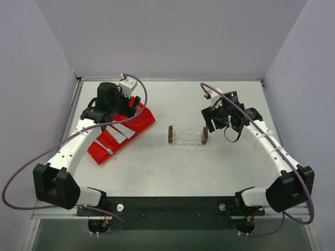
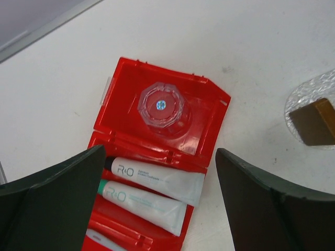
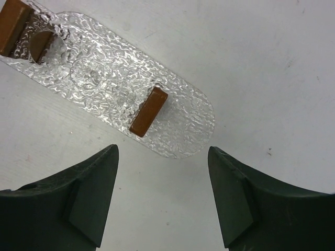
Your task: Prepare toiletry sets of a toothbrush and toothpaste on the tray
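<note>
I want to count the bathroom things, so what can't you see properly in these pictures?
- Left wrist view: a finger of the left tool hides the left side of the red bin. The bottom edge cuts off a pale thing, so I can't name it.
- Top view: the left arm covers the bin's far end.
- Right wrist view: the tray runs off the top left edge.

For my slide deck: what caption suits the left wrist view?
Open left end effector above a red bin holding two toothpaste tubes and a clear faceted container.
</note>
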Controlling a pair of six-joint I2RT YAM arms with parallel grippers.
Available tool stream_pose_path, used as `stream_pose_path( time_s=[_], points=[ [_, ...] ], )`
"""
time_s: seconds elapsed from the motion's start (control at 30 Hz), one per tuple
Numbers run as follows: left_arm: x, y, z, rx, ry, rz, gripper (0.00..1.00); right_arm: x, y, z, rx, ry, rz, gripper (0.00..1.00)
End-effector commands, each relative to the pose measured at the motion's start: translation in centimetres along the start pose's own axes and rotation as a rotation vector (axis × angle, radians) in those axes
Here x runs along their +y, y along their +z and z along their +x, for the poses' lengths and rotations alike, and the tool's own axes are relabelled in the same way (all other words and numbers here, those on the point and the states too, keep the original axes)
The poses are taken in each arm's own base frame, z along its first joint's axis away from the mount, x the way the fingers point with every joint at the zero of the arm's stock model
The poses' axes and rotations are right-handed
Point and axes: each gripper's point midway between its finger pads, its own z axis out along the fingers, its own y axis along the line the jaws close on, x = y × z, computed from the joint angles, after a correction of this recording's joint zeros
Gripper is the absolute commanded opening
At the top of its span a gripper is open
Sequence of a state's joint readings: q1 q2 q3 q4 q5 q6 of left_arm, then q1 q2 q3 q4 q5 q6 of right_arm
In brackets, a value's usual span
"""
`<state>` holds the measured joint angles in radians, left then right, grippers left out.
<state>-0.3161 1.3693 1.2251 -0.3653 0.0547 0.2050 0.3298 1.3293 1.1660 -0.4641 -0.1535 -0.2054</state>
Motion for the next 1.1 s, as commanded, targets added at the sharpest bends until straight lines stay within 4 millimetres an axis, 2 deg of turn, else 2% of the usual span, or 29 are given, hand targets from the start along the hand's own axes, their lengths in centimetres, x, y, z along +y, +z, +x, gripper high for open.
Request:
stream_pose_path(
  time_s=[0.0, 0.07, 0.2, 0.33, 0.37, 0.43, 0.5, 0.57, 0.6, 0.7, 0.73, 0.8, 0.83, 1.07],
  points=[
    [1.7, -1.2, 2.3, 0.096, -0.012, -0.020, 0.97, 2.2, -0.6, -0.8, -0.024, -0.005, -0.070, 0.65],
    [2.3, -1.3, 2.8, 0.103, -0.018, -0.029, 0.97, 2.4, -0.3, -0.6, -0.025, -0.027, -0.057, 0.68],
    [2.0, -0.4, 3.0, 0.103, 0.005, 0.001, 0.97, 3.2, -0.3, -0.9, -0.048, -0.090, -0.034, 0.73],
    [1.6, 1.8, 3.3, 0.125, 0.013, 0.043, 0.97, 3.8, -0.4, -0.7, -0.049, -0.099, -0.053, 0.80],
    [1.8, 2.3, 2.9, 0.119, 0.015, 0.044, 0.98, 3.8, -0.3, -0.6, -0.049, -0.100, -0.053, 0.81],
    [1.8, 3.7, 3.7, 0.149, 0.023, 0.051, 0.97, 3.9, -0.6, -0.6, -0.059, -0.102, -0.055, 0.83],
    [2.1, 4.7, 3.3, 0.146, 0.034, 0.053, 0.97, 3.9, -0.9, -0.7, -0.071, -0.103, -0.054, 0.84],
    [2.1, 6.1, 3.8, 0.160, 0.032, 0.060, 0.97, 3.9, -1.1, -0.6, -0.076, -0.102, -0.056, 0.84],
    [2.0, 6.4, 3.0, 0.144, 0.038, 0.075, 0.97, 3.9, -1.2, -0.7, -0.081, -0.102, -0.056, 0.85],
    [1.5, 8.6, 4.2, 0.192, 0.021, 0.117, 0.97, 4.1, -1.2, -0.7, -0.083, -0.103, -0.065, 0.85],
    [1.6, 8.8, 3.7, 0.184, 0.020, 0.116, 0.98, 4.2, -1.2, -0.7, -0.084, -0.105, -0.072, 0.85],
    [1.5, 9.8, 4.2, 0.203, 0.014, 0.122, 0.97, 4.3, -1.1, -0.6, -0.080, -0.107, -0.077, 0.85],
    [1.6, 10.0, 3.9, 0.197, 0.011, 0.122, 0.97, 4.3, -1.0, -0.5, -0.077, -0.107, -0.076, 0.85],
    [1.2, 11.5, 4.8, 0.237, 0.004, 0.152, 0.97, 4.4, -0.8, -0.3, -0.067, -0.112, -0.084, 0.85]
  ],
)
